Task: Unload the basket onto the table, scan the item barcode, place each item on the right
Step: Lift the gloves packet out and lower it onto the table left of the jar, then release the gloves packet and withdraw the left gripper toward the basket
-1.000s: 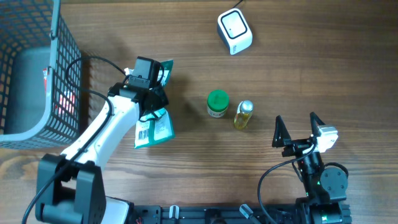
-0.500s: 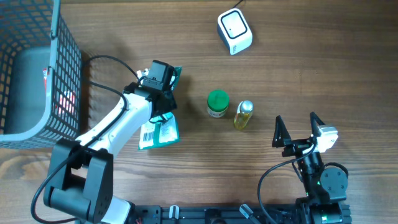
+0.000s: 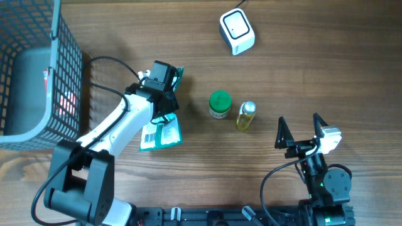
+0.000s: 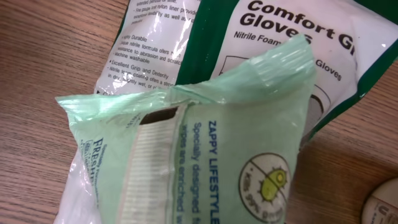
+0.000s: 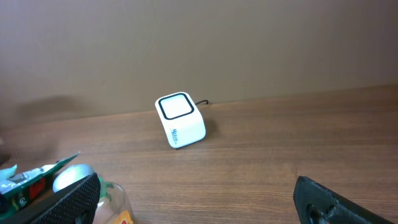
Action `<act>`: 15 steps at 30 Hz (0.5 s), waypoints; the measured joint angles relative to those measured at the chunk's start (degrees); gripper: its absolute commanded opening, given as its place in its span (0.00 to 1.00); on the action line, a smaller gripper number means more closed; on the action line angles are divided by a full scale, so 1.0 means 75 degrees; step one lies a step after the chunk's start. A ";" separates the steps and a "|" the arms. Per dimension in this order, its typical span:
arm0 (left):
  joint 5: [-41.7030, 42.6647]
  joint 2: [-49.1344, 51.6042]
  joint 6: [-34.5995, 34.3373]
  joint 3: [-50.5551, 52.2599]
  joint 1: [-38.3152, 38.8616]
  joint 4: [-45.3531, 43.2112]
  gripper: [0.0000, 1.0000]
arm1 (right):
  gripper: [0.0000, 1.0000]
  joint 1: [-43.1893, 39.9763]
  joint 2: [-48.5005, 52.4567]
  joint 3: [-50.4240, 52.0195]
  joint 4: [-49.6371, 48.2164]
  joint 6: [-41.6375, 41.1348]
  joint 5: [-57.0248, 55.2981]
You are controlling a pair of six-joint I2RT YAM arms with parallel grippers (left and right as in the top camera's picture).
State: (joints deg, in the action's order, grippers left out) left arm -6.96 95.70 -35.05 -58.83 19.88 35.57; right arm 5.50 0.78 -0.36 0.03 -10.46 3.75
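Note:
My left gripper [image 3: 159, 102] hovers over green packets left of centre. In the left wrist view a pale green wipes pack [image 4: 211, 155] fills the space at the jaws and hides the fingers; it looks pinched and raised. Behind it a white and green gloves packet [image 4: 186, 37] lies flat on the table. From overhead, a green corner [image 3: 178, 74] pokes out beside the wrist, and a teal packet with a white barcode label [image 3: 161, 134] lies under the arm. The white scanner [image 3: 237, 31] [image 5: 180, 121] stands at the back. My right gripper [image 3: 299, 122] [image 5: 199, 202] is open and holds nothing.
A green-lidded jar [image 3: 219, 104] and a yellow bottle with a silver cap [image 3: 245, 115] [image 5: 87, 190] stand mid-table, just left of the right gripper. A dark wire basket [image 3: 59, 75] occupies the far left. The scanner's cable runs off the back edge.
A second ago the left gripper and both green packets were further left; they shifted right together. Over the last half second nothing has visibly moved. The right arm stays still.

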 measured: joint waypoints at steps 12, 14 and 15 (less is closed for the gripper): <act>0.0114 0.0000 0.0003 0.0000 0.0364 -0.0050 0.89 | 1.00 0.0000 0.0000 0.0000 0.0000 0.0000 0.0000; 0.0131 0.0000 -0.0009 0.0000 0.0408 -0.0093 0.93 | 1.00 0.0000 0.0000 0.0003 0.0000 0.0000 0.0000; 0.0134 0.0000 -0.0023 0.0000 0.0408 -0.0096 0.96 | 1.00 0.0000 0.0000 0.0003 0.0000 0.0000 0.0000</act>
State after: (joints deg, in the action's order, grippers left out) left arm -5.96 95.70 -35.22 -58.83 22.94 34.85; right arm 5.50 0.78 -0.34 0.03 -10.46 3.75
